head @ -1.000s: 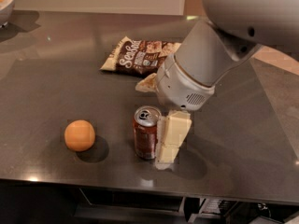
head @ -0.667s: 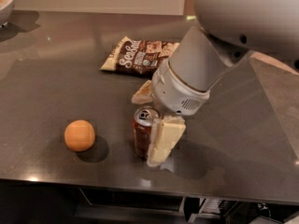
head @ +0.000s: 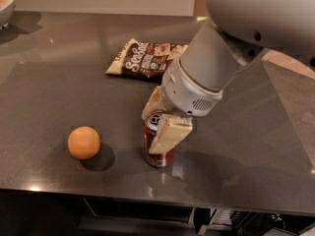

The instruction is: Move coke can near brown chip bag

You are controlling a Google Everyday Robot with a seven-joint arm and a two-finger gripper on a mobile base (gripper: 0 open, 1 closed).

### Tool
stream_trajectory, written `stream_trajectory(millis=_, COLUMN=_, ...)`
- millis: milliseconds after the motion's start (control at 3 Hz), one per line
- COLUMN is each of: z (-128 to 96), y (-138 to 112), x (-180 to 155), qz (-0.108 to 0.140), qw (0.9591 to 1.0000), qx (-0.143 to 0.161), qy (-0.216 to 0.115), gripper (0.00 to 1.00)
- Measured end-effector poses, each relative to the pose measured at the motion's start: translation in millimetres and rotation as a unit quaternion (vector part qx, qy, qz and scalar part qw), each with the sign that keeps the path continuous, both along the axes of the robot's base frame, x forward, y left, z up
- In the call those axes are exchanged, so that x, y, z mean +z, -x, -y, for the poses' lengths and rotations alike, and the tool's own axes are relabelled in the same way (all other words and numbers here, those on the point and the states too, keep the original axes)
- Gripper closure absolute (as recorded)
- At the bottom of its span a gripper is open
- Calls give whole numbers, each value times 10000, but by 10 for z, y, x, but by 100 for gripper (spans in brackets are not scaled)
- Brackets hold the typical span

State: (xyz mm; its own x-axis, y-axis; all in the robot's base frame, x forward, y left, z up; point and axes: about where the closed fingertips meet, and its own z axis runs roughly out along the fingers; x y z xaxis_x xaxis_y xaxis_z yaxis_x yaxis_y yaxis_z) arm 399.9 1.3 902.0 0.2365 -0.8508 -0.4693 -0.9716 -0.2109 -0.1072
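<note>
The coke can [head: 158, 154], dark red with a silver top, stands tilted on the dark counter near its front edge. My gripper [head: 160, 119] comes down on it from the upper right, one cream finger [head: 171, 132] across the can's front and the other behind its top at the left. The fingers are closing around the can, which rests on the counter. The brown chip bag [head: 145, 59], with white script lettering, lies flat behind the can; my arm covers its right end.
An orange ball [head: 83, 142] sits on the counter [head: 44, 92] left of the can. A bowl [head: 6, 4] with orange fruit is at the far left corner. The counter's front edge runs just below the can.
My gripper has moved left from beside the can to straddle its top, and the fingers have drawn closer together. The can has tilted, its base shifting right; the ball and bag have stayed in place.
</note>
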Motion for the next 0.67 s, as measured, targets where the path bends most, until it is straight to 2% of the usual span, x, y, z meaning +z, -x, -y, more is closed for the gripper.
stream_trajectory(millis=333, z=161, y=-244, x=160, qz=-13, qw=9994, qx=-345, qy=-40, gripper=88)
stream_trajectory(millis=667, z=375, y=-622, x=287, qz=-2, qw=9967, qx=-813, qy=-34, gripper=100)
